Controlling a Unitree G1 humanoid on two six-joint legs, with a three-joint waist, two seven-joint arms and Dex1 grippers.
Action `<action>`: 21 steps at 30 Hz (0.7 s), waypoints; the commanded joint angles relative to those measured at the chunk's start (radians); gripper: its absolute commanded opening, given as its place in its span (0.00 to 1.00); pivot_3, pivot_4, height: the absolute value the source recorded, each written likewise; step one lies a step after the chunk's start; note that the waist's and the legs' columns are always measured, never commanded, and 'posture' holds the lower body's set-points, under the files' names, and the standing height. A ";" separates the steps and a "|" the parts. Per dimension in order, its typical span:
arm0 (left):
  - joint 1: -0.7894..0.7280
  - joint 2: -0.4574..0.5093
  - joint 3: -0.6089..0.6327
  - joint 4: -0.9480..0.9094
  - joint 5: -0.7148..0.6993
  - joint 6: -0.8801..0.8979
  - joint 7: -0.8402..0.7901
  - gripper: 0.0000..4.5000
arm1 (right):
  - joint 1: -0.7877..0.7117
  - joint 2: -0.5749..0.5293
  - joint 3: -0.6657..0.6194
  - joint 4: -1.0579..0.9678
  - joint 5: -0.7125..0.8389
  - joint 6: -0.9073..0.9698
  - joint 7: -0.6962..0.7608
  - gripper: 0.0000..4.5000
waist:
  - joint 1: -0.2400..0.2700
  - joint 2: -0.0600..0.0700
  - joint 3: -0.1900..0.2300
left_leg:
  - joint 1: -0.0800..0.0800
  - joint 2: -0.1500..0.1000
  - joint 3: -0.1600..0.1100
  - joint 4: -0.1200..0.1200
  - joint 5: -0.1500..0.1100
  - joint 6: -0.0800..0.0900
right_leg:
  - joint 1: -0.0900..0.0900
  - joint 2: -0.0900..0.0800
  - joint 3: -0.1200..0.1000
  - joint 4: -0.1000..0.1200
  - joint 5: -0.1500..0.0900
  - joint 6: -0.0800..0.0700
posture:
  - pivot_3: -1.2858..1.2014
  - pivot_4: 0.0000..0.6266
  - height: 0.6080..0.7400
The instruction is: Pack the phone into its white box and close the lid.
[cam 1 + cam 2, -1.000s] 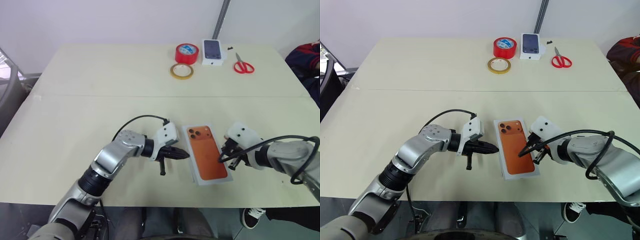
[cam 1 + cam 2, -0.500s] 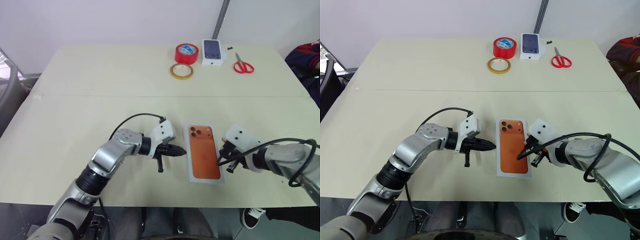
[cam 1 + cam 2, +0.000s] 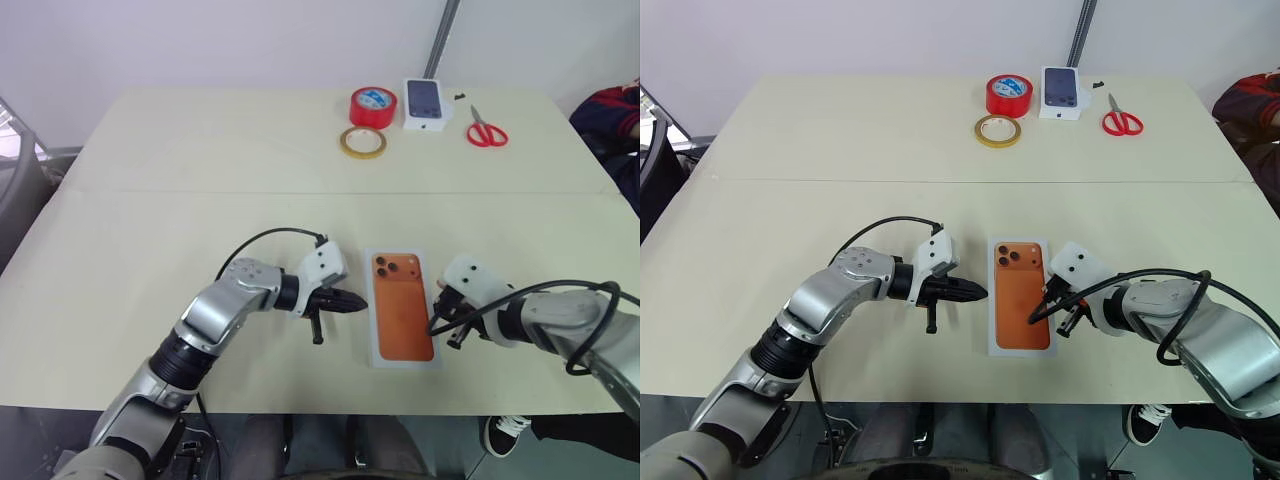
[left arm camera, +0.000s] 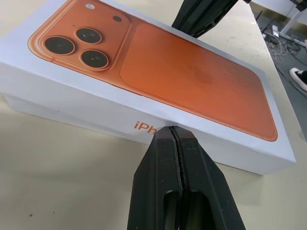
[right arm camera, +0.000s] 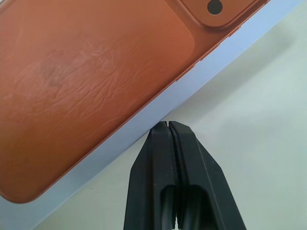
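The left tool [image 3: 358, 302], fingers pressed together, meets the long side of the lid [image 3: 403, 318], which lies printed face up on the tabletop [image 3: 150, 220]. Opposite, the right tool [image 3: 434, 326], likewise closed, touches its other edge.

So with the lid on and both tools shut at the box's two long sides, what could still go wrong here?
1. The left tool meets the lid on its side wall; pushing harder may slide the whole box across the table rather than seat it.
2. The right tool sits at the opposite edge; uneven pressure could twist the box askew.
3. In the left wrist view a lower white edge shows under the lid, so it may not be fully down.
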 commanded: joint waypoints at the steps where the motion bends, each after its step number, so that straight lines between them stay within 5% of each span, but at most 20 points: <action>1: -0.011 -0.006 0.032 -0.004 -0.017 -0.005 0.012 0.00 | -0.019 0.008 0.001 -0.018 -0.005 -0.032 0.014 0.01 | 0.000 0.000 0.000 | 0.000 0.000 0.000 0.000 0.000 0.000 | 0.000 0.000 0.000 0.000 0.000 0.000 | 0.52 0.24 1.00; 11: -0.092 -0.105 0.202 0.080 -0.101 0.022 0.118 0.00 | 0.011 -0.080 -0.087 0.009 -0.031 -0.128 0.102 0.01 | 0.006 0.000 0.000 | 0.000 0.000 0.000 0.001 0.000 0.000 | 0.000 0.000 0.000 0.000 0.000 0.000 | 0.52 0.24 1.00; 21: -0.166 -0.162 0.025 0.281 0.100 -0.092 0.181 0.00 | 0.111 -0.097 -0.193 -0.077 0.034 -0.183 0.226 0.01 | 0.007 0.000 0.000 | 0.000 0.000 0.000 0.001 0.000 0.000 | 0.001 0.000 0.000 0.000 0.000 0.000 | 0.52 0.24 1.00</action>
